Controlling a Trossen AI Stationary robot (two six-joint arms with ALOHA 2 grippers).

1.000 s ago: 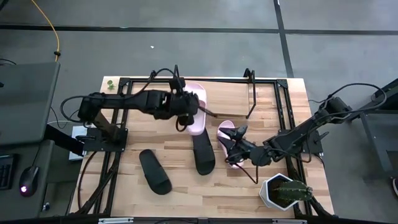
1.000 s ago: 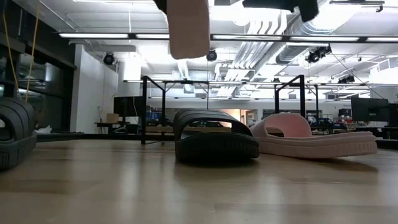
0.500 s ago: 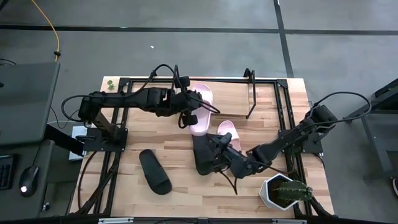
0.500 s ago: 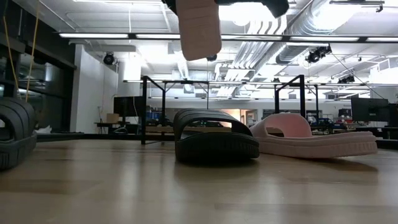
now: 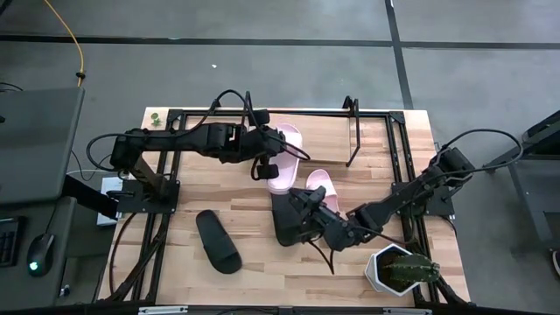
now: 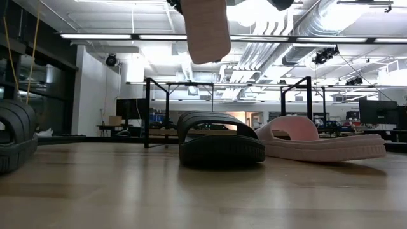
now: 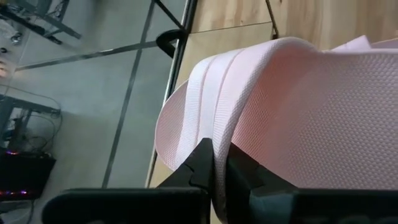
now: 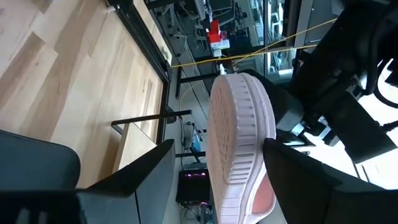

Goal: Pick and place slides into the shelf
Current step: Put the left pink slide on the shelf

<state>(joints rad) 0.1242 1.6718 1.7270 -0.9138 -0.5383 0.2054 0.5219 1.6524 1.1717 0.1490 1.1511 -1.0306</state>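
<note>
A: Your left gripper (image 5: 273, 158) is clamped on the strap of a pink slide (image 5: 282, 156), holding it up off the tabletop (image 5: 245, 223) near the far middle. In the left wrist view the fingers (image 7: 205, 168) pinch the strap's edge.

B: And your right gripper (image 5: 302, 214)?

A: Its jaws stand wide apart and hold nothing. It sits high over the middle of the tabletop, above a black slide (image 5: 286, 223) lying there. In the right wrist view the lifted pink slide shows sole-side between its two fingers, farther off.

B: Where are your other slides?

A: A second pink slide (image 5: 317, 184) lies just right of that black one, touching or nearly so. Another black slide (image 5: 218, 241) lies toward the near left, well apart. The shelf's black wire frame (image 5: 354, 131) stands at the far side.

B: Anything else on the tabletop?

A: A potted cactus (image 5: 402, 269) at the near right corner.
</note>
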